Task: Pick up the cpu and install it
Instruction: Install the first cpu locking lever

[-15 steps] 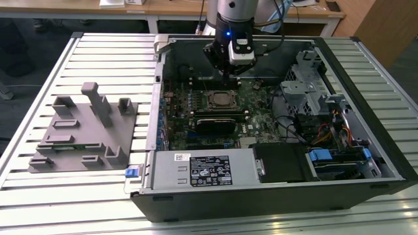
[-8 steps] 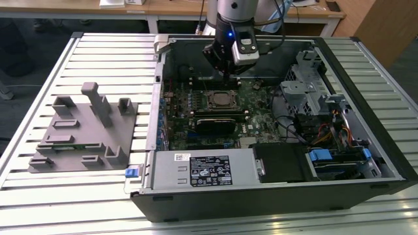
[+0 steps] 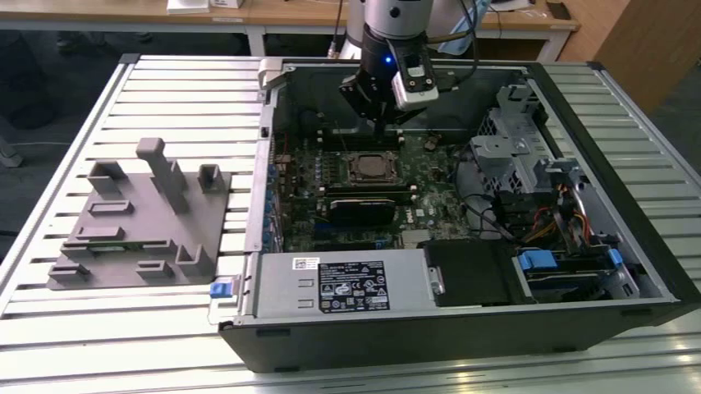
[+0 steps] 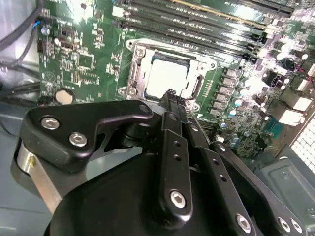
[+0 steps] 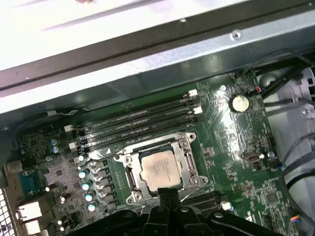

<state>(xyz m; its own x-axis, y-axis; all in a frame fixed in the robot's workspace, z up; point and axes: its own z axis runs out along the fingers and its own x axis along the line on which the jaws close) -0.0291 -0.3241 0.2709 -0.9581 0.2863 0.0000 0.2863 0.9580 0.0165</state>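
The exterior view shows the black gripper (image 3: pixel 382 123) hanging inside the open black computer case (image 3: pixel 460 328), above the green motherboard (image 3: pixel 438 205). In both wrist views, the small square silver-topped cpu (image 5: pixel 158 169) (image 4: pixel 166 74) lies flat within the metal socket frame (image 5: pixel 189 157), apart from the fingers (image 4: pixel 172 105), which stand closed together, empty.

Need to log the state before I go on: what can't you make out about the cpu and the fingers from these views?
- Second wrist view: the near edge of the cpu is covered by the fingers, so contact cannot be judged.
- First wrist view: the gripper is cut off by the picture's edge.
- Exterior view: the socket is too small to tell how the cpu sits; the gripper hangs above it.
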